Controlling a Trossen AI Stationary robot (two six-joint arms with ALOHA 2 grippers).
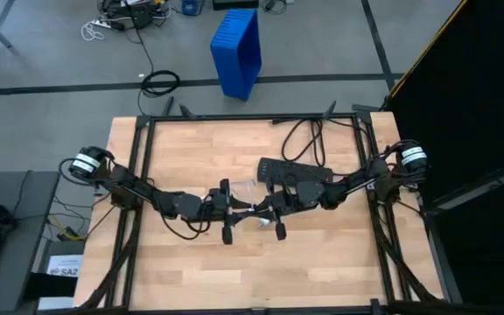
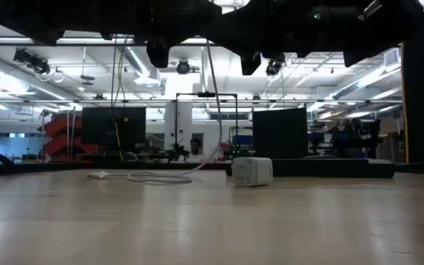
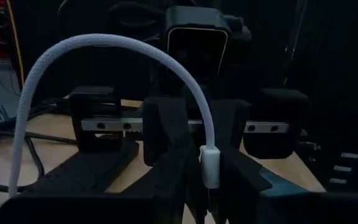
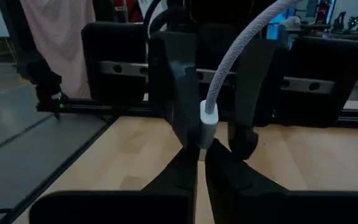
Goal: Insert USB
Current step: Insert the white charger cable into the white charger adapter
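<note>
USB [image 4: 207, 116] between both pincers' fingertips

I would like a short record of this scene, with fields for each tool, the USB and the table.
Right tool: shut on the USB plug, raised above mid-table
Left tool: open, facing the right tool, fingers either side of the plug
USB: white cable, hanging from the plug down to the table
On table: white block, black power strip
</note>
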